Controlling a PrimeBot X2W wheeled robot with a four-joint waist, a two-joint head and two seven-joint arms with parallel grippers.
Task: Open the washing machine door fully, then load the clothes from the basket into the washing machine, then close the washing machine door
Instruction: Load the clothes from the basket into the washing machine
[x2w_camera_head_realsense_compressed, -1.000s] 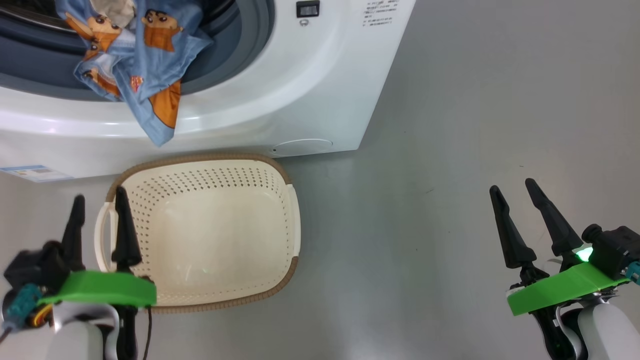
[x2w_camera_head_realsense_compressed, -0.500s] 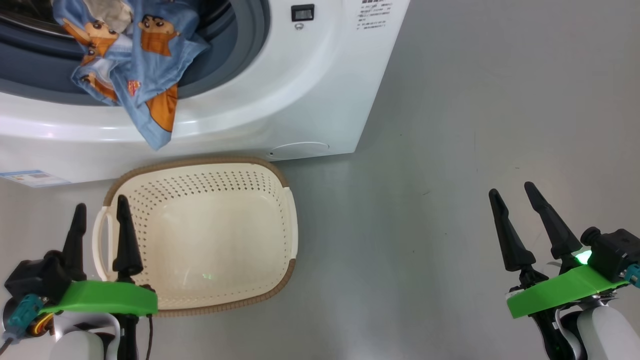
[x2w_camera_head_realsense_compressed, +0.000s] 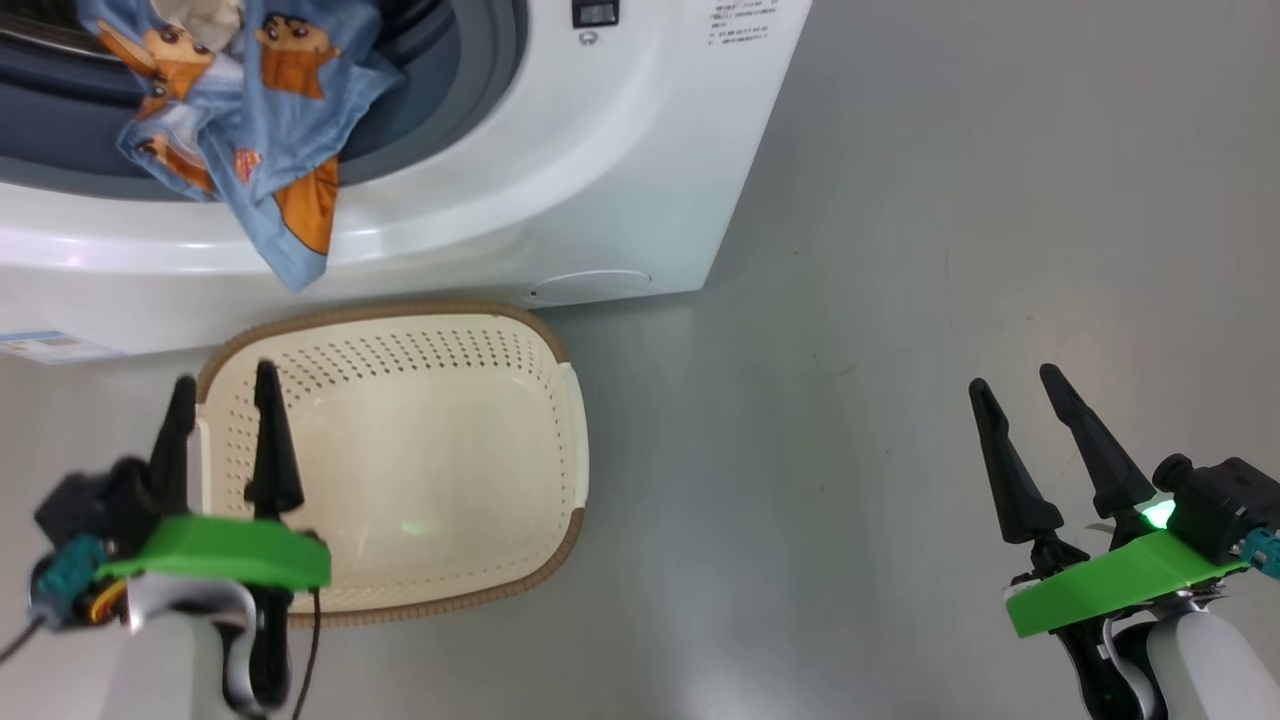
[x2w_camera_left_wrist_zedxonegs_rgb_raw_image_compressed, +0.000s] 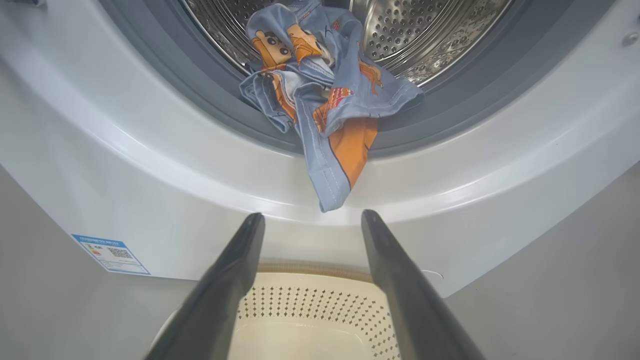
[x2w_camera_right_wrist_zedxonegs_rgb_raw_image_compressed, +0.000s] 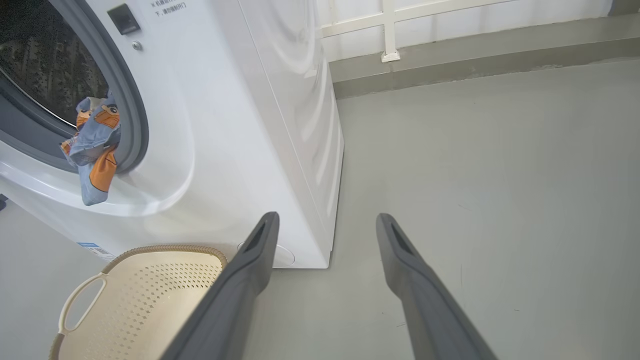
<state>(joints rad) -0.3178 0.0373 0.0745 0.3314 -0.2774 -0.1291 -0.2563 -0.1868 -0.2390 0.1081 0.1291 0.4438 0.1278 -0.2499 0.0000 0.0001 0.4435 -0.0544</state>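
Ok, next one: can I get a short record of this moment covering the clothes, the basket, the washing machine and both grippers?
clothes: bunched at the drum mouth, one end hanging out over the grey seal and white front
basket: on the floor in front of the washing machine, nothing in it
washing machine: drum opening uncovered
left gripper: fingers apart, holding nothing, over the basket's left end
right gripper: fingers apart, holding nothing, over bare floor
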